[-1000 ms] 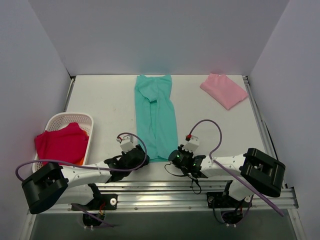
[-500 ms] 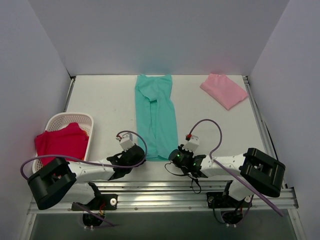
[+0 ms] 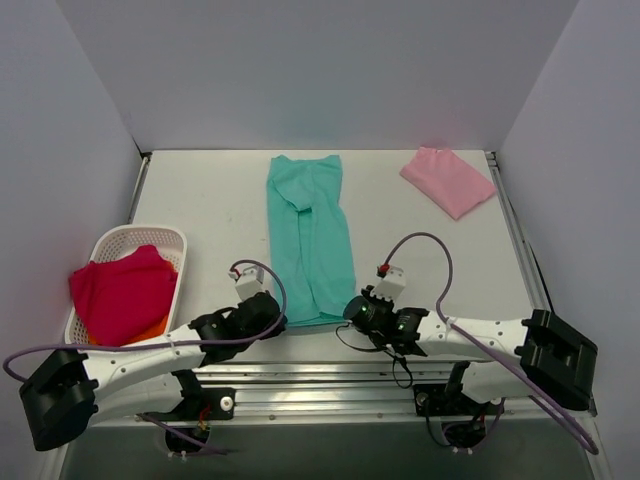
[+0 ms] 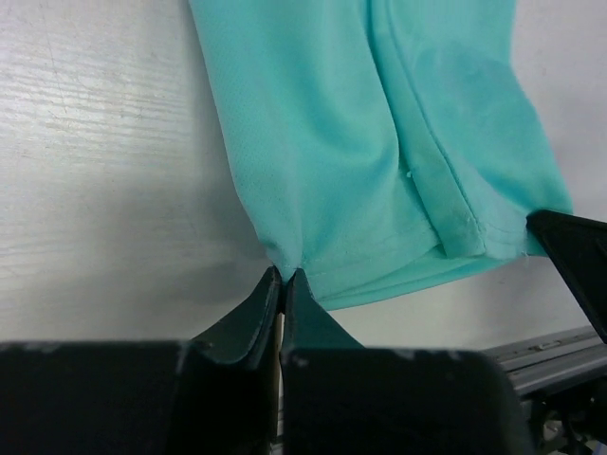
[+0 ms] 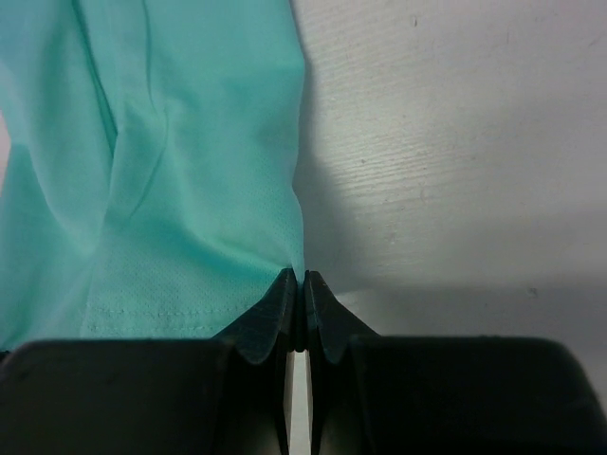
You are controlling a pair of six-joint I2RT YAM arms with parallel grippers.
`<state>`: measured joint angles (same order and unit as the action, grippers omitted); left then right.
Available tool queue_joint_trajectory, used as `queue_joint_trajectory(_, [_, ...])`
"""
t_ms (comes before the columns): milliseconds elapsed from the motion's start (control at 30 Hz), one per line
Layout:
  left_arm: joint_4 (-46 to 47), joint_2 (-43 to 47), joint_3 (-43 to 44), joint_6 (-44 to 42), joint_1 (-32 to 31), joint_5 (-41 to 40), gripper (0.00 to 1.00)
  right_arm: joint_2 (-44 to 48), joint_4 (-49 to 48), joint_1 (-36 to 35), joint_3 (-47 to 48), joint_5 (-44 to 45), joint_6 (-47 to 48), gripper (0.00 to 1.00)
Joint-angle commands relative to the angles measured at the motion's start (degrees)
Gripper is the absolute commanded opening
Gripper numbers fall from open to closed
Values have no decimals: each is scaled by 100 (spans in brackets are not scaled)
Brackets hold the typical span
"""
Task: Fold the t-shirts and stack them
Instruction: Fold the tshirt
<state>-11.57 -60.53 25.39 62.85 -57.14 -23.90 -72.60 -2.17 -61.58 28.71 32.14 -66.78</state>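
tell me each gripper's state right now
left gripper: shut on the teal shirt, near left corner
right gripper: shut on the same shirt, near right corner

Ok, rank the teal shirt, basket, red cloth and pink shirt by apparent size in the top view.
Largest: teal shirt and basket, too close to separate.
Then: red cloth.
Smallest: pink shirt.

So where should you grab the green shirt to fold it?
By its two near hem corners, coming in low from the near edge of the table. The green shirt lies flat in a long strip with its hem at the near end, so those corners stick out free. The left pincer and right pincer are each shut on one.
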Motion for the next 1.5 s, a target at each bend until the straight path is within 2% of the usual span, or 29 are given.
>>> queue_joint_trajectory(0, [-819, 532, 352, -185, -25, -27, 2, 369, 876, -29, 301, 416, 148, 0])
queue_joint_trajectory(267, [-1374, 833, 1126, -528, 19, -483, 2, 334, 1263, -38, 1145, 784, 551, 0])
queue_joint_trajectory(633, [-891, 490, 1925, -1196, 827, -353, 2, -623, 1307, 427, 2586, 1365, 1264, 0])
queue_joint_trajectory(800, [-724, 42, 2207, -1424, 1319, -63, 2, -958, 1220, 805, 3070, 1374, 1519, 0])
queue_joint_trajectory(1067, [67, -967, 2479, -1469, 1873, 579, 2, -1695, 965, 1420, 3667, 1111, 1958, 0])
queue_joint_trajectory(1467, [436, -2629, 3604, -1715, 2752, 1054, 2, -3101, 693, 2229, 4766, 469, 2293, 0])
